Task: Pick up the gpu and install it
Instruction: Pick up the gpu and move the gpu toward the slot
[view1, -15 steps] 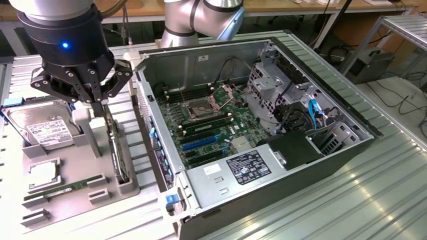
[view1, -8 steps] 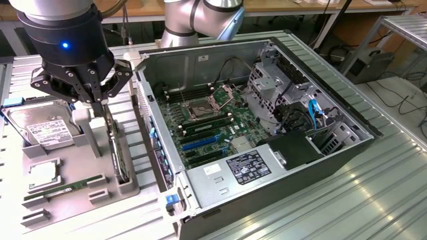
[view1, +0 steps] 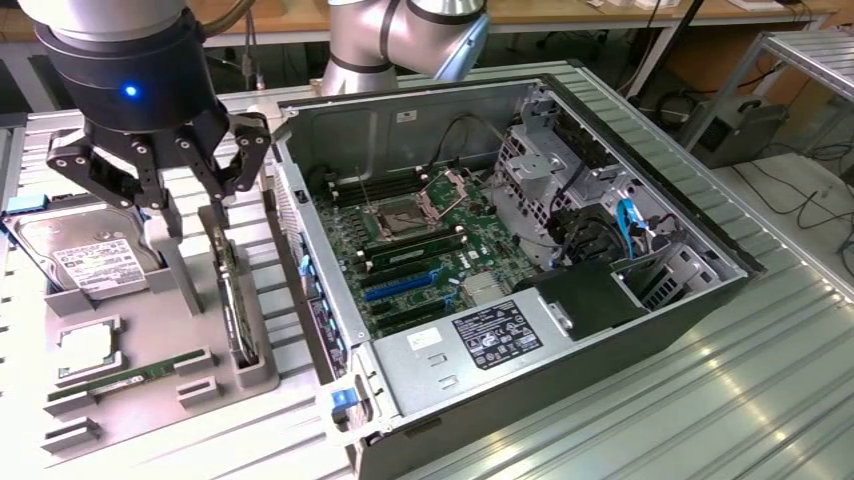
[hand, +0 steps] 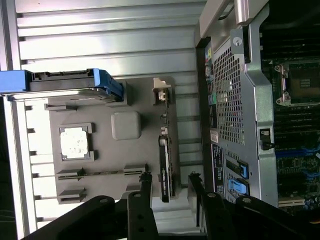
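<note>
Grey tray (view1: 154, 315) is seen beneath the gripper (view1: 194, 222) from the exterior; from the wrist, the gpu (hand: 165, 165) is shown untouched between spread fingers (hand: 145, 187).

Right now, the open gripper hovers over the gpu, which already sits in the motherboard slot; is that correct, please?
No: the gpu stands on edge in the grey tray beside the case, not yet installed, as the wrist view shows. The open gripper does hover over it.
</note>
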